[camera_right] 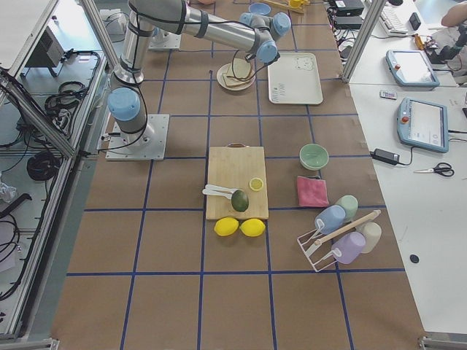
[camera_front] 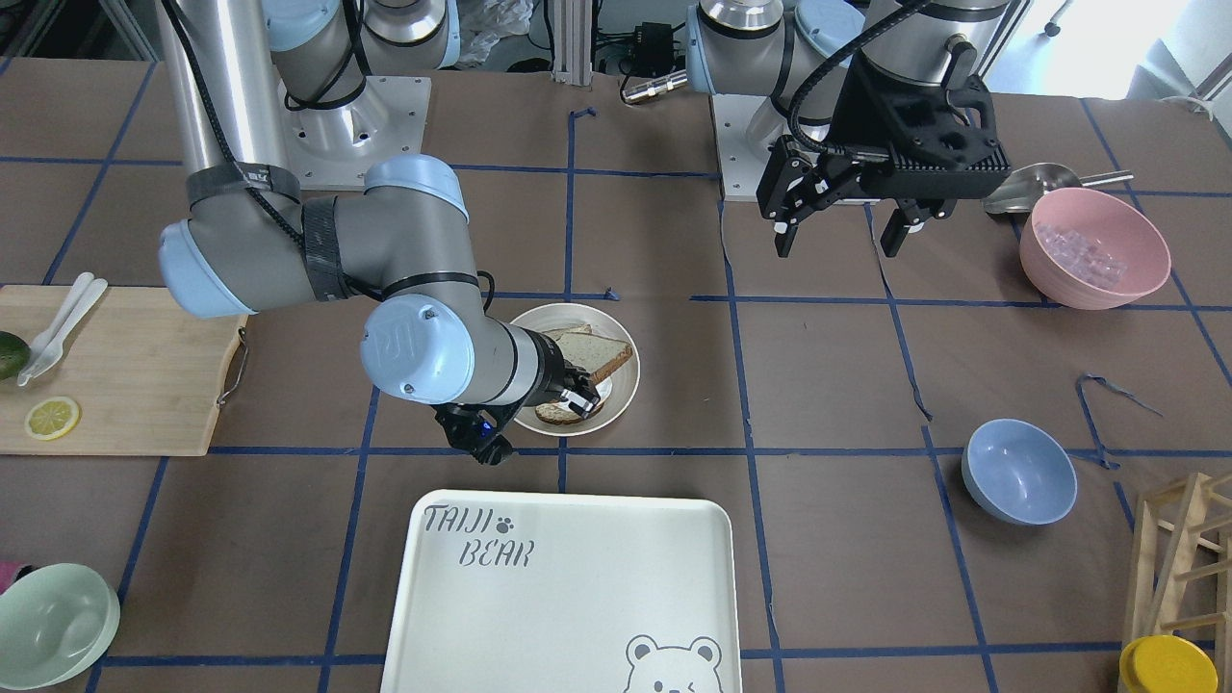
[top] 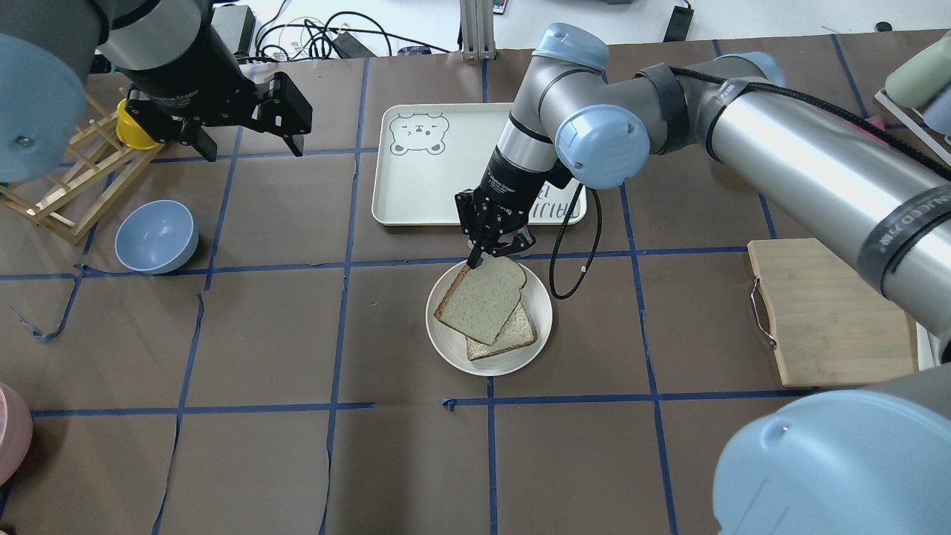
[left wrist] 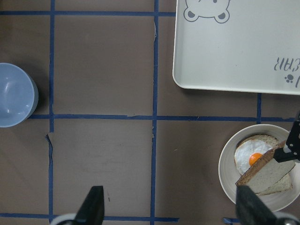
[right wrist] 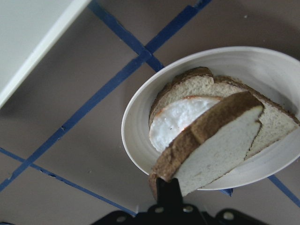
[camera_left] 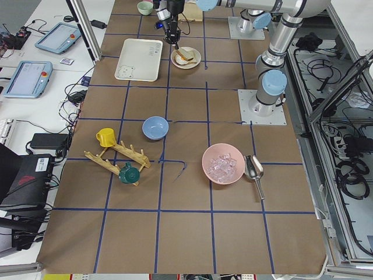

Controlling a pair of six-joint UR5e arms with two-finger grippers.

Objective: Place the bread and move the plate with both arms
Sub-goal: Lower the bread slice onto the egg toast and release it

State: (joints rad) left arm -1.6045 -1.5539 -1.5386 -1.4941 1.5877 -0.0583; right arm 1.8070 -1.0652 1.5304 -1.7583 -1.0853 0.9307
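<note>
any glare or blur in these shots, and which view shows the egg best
Front-facing view: blown-out glare in its top right corner; left wrist view: sharp, the egg plain beside the tilted bread; right wrist view: close, the right gripper dark and soft at the bottom edge; side views: the plate too small for detail.

A cream tray (camera_front: pixel 568 597) with a bear print is lying on the counter (camera_front: pixel 837 385). A blue bowl (camera_front: pixel 1018 472) is sitting well apart from a pink bowl (camera_front: pixel 1142 245) holding ice — a metal scoop (camera_front: pixel 1032 188) is resting just beside that one. A lemon slice (camera_front: pixel 52 418) is lying on the wooden board (camera_front: pixel 144 375).
</note>
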